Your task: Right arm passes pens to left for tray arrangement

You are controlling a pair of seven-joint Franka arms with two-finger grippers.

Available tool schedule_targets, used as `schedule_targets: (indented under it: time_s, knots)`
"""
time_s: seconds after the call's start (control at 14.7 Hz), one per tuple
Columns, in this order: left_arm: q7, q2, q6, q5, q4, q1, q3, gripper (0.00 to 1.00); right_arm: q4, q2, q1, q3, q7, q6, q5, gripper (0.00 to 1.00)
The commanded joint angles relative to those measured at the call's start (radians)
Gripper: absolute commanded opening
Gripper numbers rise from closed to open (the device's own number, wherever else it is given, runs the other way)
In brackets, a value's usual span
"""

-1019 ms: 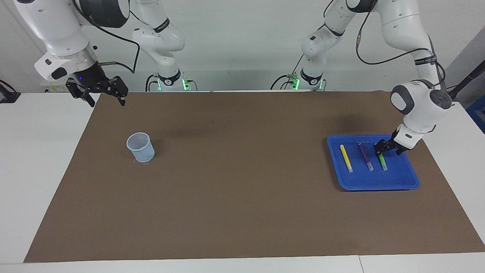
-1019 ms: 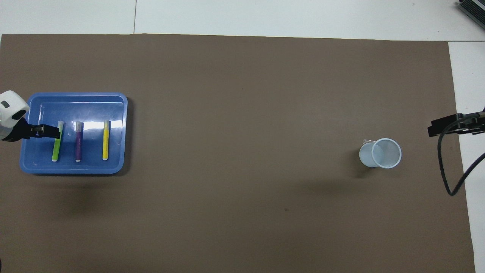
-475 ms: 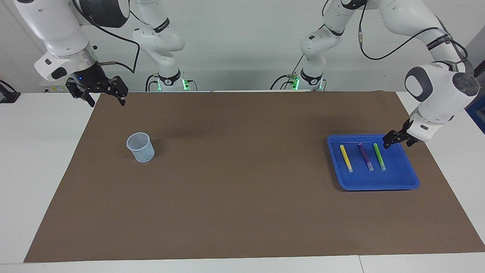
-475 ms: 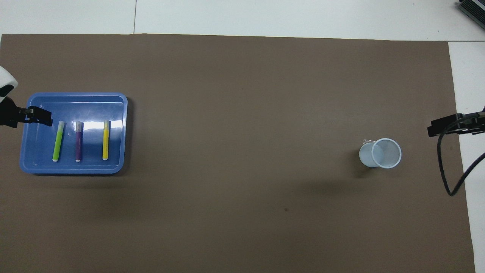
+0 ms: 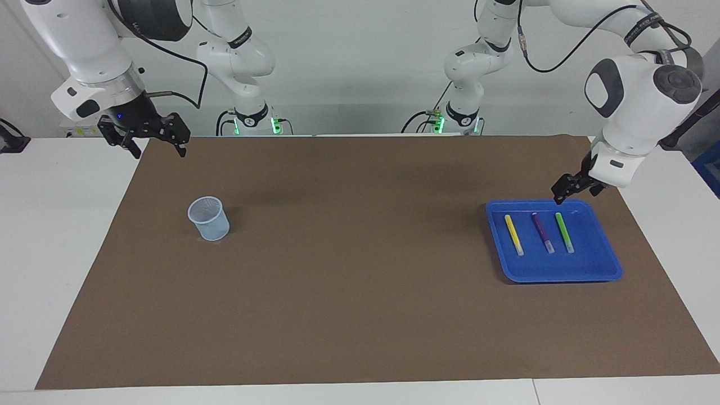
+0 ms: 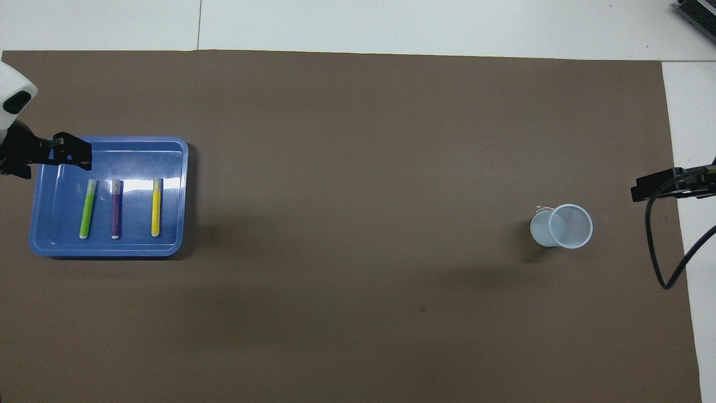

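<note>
My blue tray [image 5: 596, 269] sits on the brown mat [image 5: 360, 292] at my left arm's end. Yellow [image 5: 513, 234], purple [image 5: 543, 232] and green pens [image 5: 564, 232] lie side by side in it. My left gripper [image 5: 564, 190] hangs over the tray's rim — spread, empty. My right gripper [image 5: 152, 140] waits well apart from the tray — spread, empty.

pens [image 5: 540, 232] in tray [image 5: 562, 270] | cup [image 5: 208, 218] toward right arm's end
</note>
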Motion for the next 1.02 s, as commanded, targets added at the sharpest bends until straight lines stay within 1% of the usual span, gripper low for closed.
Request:
schedule_targets:
  time_s: [0.0, 0.07, 0.27, 0.41, 0.48, 0.61, 0.68, 0.95]
  knots:
    - [-0.008, -0.067, -0.071, -0.055, 0.006, -0.045, 0.026, 1.0, -0.006, -0.012, 0.002, -0.005, -0.026, -0.001, 0.014, 1.0]
    - [-0.008, -0.094, -0.088, -0.059, 0.005, -0.088, 0.047, 1.0, -0.006, -0.012, 0.002, -0.005, -0.026, 0.001, 0.014, 1.0]
    - [0.003, -0.145, -0.149, -0.07, -0.001, -0.29, 0.259, 1.0, -0.006, -0.012, 0.002, -0.005, -0.026, -0.001, 0.014, 1.0]
    - [0.008, -0.194, -0.171, -0.086, -0.023, -0.387, 0.362, 1.0, -0.006, -0.012, 0.002, -0.005, -0.026, -0.001, 0.014, 1.0]
    - [0.023, -0.216, -0.183, -0.086, -0.029, -0.412, 0.388, 1.0, -0.006, -0.012, 0.002, -0.005, -0.026, 0.001, 0.014, 1.0]
    - [0.066, -0.228, -0.218, -0.104, -0.038, -0.412, 0.393, 1.0, -0.006, -0.012, 0.002, -0.005, -0.026, -0.001, 0.014, 1.0]
    - [0.067, -0.23, -0.223, -0.133, -0.043, -0.406, 0.393, 1.0, -0.006, -0.012, 0.002, -0.005, -0.026, 0.001, 0.014, 1.0]
    - [0.067, -0.239, -0.165, -0.164, -0.095, -0.391, 0.388, 1.0, -0.006, -0.012, 0.002, -0.005, -0.026, -0.001, 0.014, 1.0]
